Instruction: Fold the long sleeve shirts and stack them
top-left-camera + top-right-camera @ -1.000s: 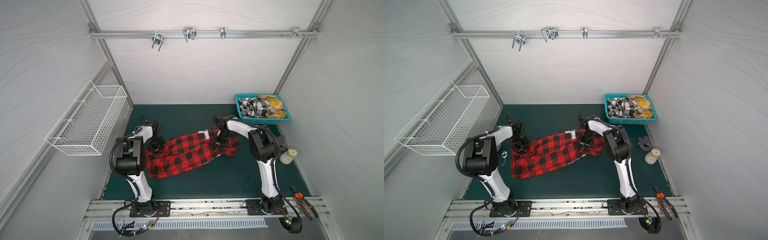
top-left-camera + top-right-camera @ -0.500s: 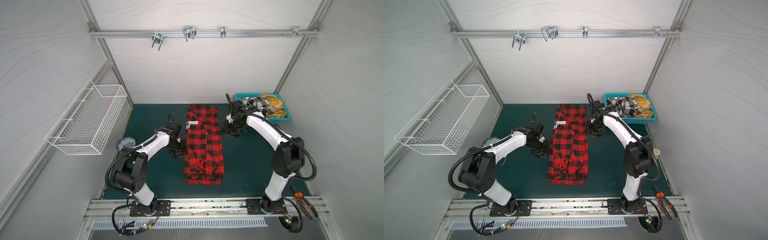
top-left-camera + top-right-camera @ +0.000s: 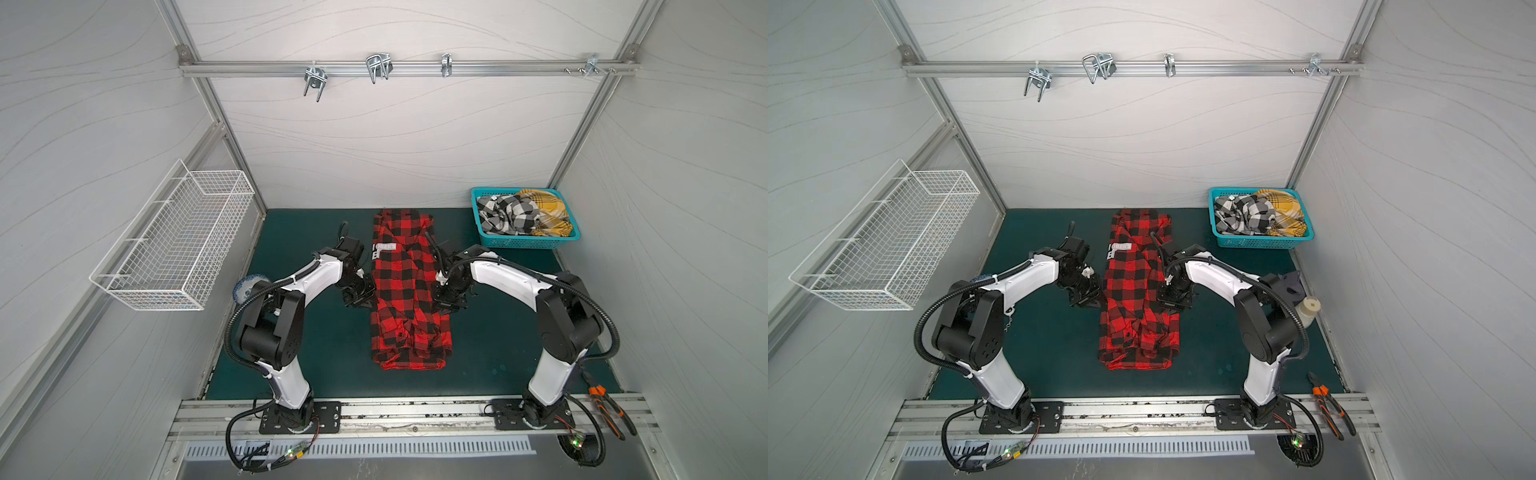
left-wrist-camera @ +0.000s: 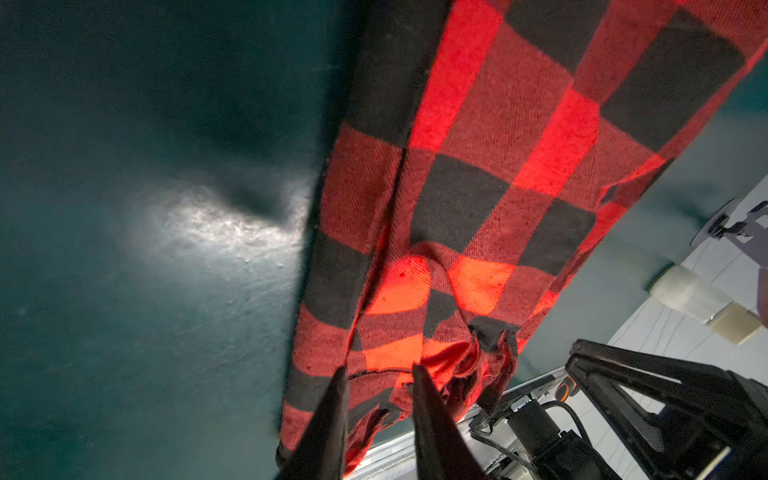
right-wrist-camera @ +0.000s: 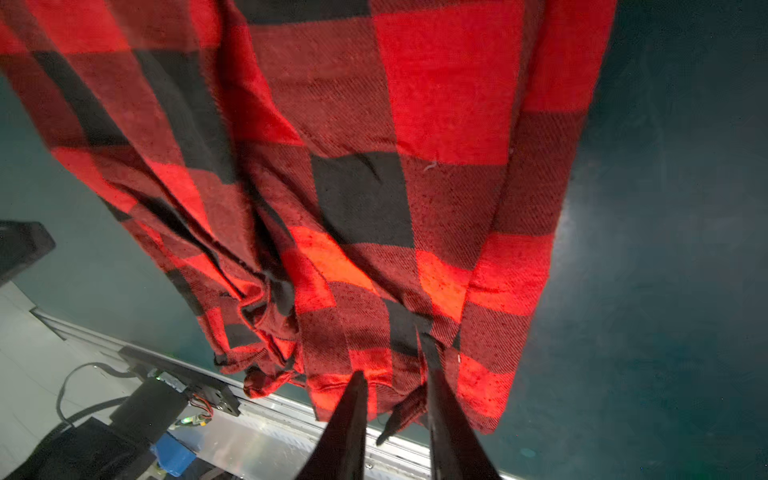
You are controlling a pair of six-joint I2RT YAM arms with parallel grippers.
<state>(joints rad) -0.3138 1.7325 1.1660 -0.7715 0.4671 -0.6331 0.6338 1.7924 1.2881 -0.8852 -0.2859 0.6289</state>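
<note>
In both top views the red shirt (image 3: 409, 291) lies flat in the middle of the green mat (image 3: 316, 365). It is folded into a long strip that runs from 12 o'clock to 6 o'clock. The left gripper (image 3: 358, 300) is down at the strip's 9 o'clock edge. The right gripper (image 3: 448, 302) is down at its 3 o'clock edge. From up here I cannot tell how wide they are.

At 1 o'clock from the red shirt sits a blue bin (image 3: 523, 242). The black-and-white shirt (image 3: 505, 214) and the yellow shirt (image 3: 544, 212) are bunched up inside it.

In the left wrist view, the left gripper (image 4: 378, 370) has its two fingers (image 4: 328, 415) a little apart. The tips are right at the red shirt (image 4: 478, 187), and red cloth shows in the gap. I cannot tell if they pinch it.

In the right wrist view, the right gripper (image 5: 392, 365) looks the same. Its fingers (image 5: 345, 424) are a little apart at the red shirt (image 5: 436, 104), with cloth in the gap. I cannot tell if it holds the cloth.
</note>
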